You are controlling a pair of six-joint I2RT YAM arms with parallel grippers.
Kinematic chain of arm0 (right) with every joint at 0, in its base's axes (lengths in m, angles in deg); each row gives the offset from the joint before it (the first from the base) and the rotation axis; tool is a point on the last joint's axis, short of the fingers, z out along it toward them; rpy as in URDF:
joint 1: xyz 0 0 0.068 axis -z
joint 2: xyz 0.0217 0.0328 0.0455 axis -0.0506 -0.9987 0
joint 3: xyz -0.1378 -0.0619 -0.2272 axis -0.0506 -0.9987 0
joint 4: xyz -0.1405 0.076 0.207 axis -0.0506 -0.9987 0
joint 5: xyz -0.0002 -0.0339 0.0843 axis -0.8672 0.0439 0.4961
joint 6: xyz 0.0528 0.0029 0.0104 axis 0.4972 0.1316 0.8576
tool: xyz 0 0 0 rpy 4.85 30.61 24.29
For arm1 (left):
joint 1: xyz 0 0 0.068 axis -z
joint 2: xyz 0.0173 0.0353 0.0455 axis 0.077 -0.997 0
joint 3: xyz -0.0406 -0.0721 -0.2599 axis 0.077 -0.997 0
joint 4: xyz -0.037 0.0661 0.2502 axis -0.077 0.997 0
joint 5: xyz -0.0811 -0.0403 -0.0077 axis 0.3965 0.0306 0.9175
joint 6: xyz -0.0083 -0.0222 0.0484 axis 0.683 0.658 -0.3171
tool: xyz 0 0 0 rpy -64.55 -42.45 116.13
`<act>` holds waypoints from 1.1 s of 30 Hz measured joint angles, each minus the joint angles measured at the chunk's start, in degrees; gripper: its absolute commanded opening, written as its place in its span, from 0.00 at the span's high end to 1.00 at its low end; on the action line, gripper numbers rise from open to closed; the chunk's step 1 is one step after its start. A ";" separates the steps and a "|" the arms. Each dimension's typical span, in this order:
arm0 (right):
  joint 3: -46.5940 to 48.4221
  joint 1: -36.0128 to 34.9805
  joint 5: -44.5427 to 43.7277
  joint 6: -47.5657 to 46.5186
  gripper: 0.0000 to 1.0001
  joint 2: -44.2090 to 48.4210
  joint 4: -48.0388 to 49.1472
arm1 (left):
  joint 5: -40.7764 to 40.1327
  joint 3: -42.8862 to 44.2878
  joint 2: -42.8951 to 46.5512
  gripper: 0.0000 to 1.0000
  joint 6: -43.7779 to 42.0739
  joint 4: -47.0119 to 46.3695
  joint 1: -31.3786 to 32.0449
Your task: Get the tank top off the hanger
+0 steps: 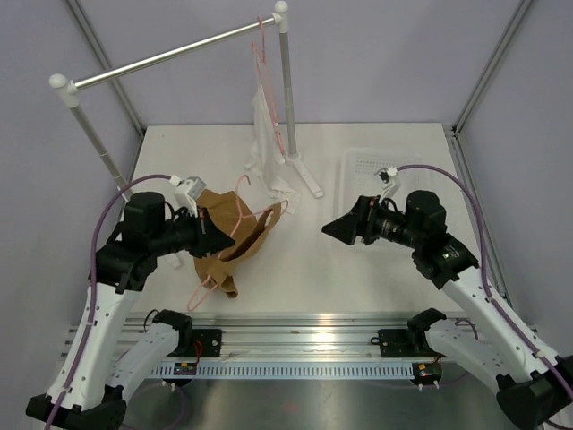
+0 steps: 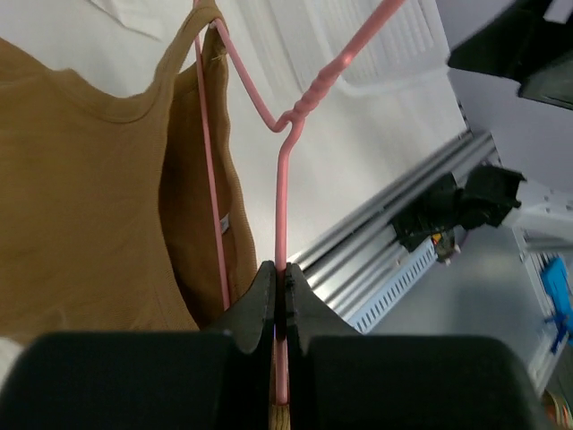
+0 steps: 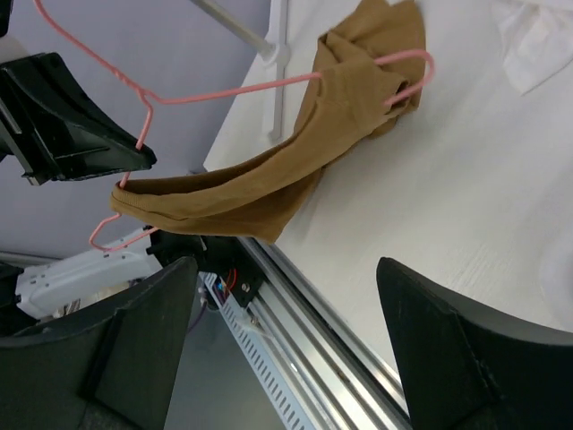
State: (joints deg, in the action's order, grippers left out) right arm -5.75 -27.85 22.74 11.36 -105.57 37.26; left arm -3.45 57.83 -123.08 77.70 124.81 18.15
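Progress is slight: the tank top is still threaded on the hanger, a strap looped over the wire, at the left of the table. Your left gripper is pinched tight on the hanger wire by its twisted neck. Your right gripper hangs nearby, fingers spread wide, holding nothing. All the pulling-off remains. The clear bin at back right looks bare, though your arm hides part.

The tank top is plain brown, its hanger pink, and the hanging cloth looks white.
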 measured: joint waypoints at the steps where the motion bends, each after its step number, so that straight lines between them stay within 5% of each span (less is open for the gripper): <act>1: -0.28 -2.10 -1.29 0.20 0.14 -1.31 0.55 | 0.94 -1.84 -0.11 1.00 0.46 -1.14 1.68; 8: -0.55 -14.05 -14.88 1.18 0.19 -6.78 4.48 | -0.92 -7.54 -2.91 1.00 5.73 -9.14 16.06; 14: -3.91 -15.08 -23.23 1.05 0.20 -9.31 5.57 | -5.64 -7.91 -2.99 1.00 11.61 -17.16 21.79; 23: -5.86 -15.13 -23.96 0.02 0.25 -16.44 12.46 | -9.14 -9.11 -2.86 1.00 16.74 -21.94 26.62; 27: -5.81 -15.15 -23.65 -1.07 0.40 -19.32 16.15 | -9.86 -9.11 -2.10 1.00 18.05 -21.90 27.56; 33: -5.27 -15.19 -23.74 -3.52 0.85 -22.73 17.53 | -11.72 -9.07 -0.20 1.00 18.71 -20.70 28.00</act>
State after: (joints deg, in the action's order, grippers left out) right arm -11.02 -43.04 -1.00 7.84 -128.30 54.79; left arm -15.17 48.76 -123.28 96.41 104.12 46.15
